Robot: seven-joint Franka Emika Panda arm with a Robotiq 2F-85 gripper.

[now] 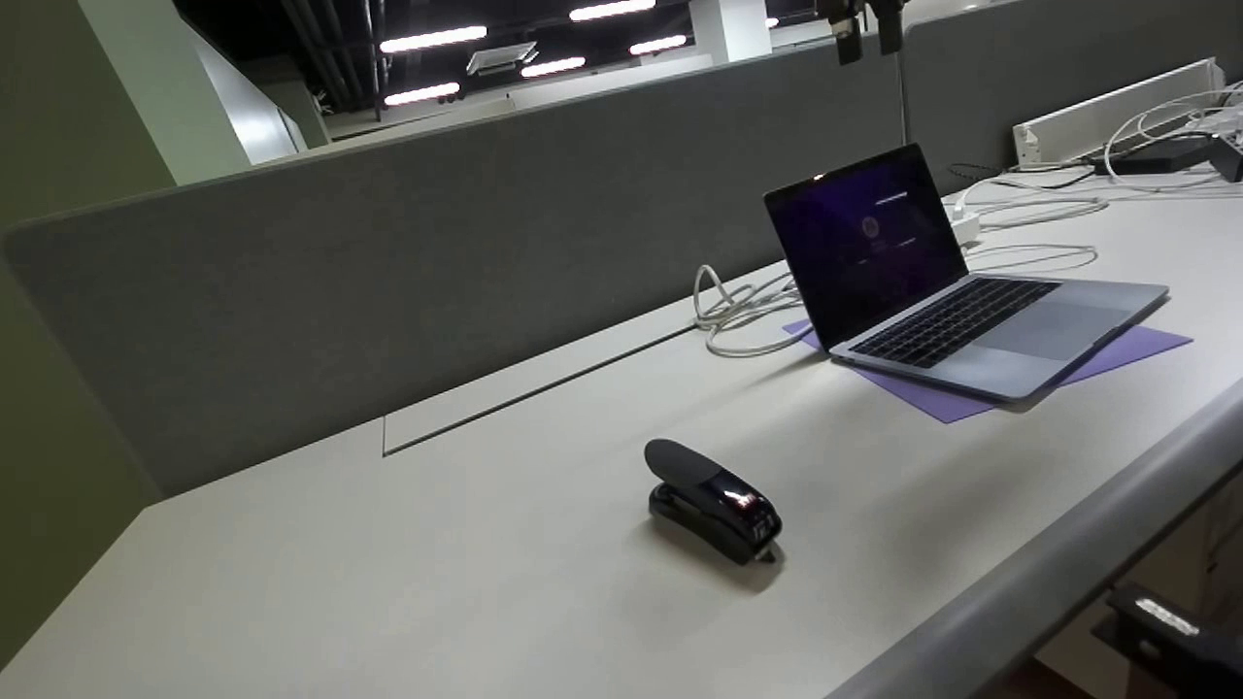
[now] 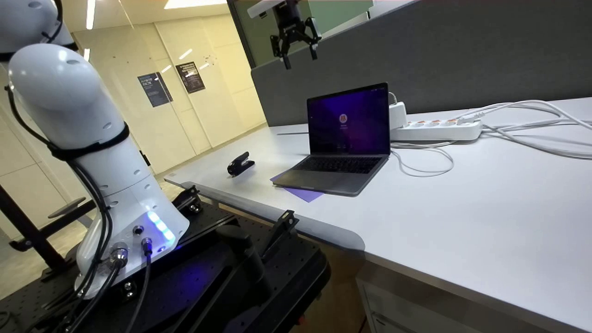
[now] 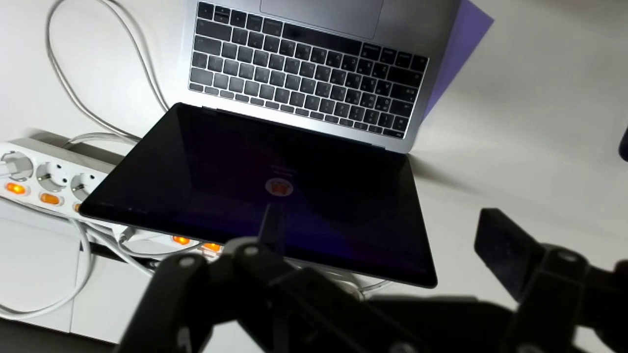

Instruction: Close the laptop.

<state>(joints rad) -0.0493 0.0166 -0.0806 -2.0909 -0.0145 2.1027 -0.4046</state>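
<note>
The slim silver-grey laptop (image 1: 944,316) stands open on a purple sheet on the white desk; it also shows in an exterior view (image 2: 347,141). Its black-bordered screen is raised and shows a dark purple display. In the wrist view the laptop (image 3: 294,162) shows its dark keyboard at the top and its screen below. My gripper (image 2: 300,58) is open and empty, above the laptop's screen and apart from it; its fingertips also show at the top of an exterior view (image 1: 869,44). In the wrist view the gripper (image 3: 381,223) has its fingers wide apart, one overlapping the screen.
A black stapler (image 1: 714,502) lies on the desk to one side of the laptop. A white power strip (image 2: 437,130) with white cables (image 2: 522,122) lies beside and behind the screen. A grey partition (image 1: 466,282) runs along the desk's back edge. The purple sheet (image 1: 1131,351) sticks out under the laptop.
</note>
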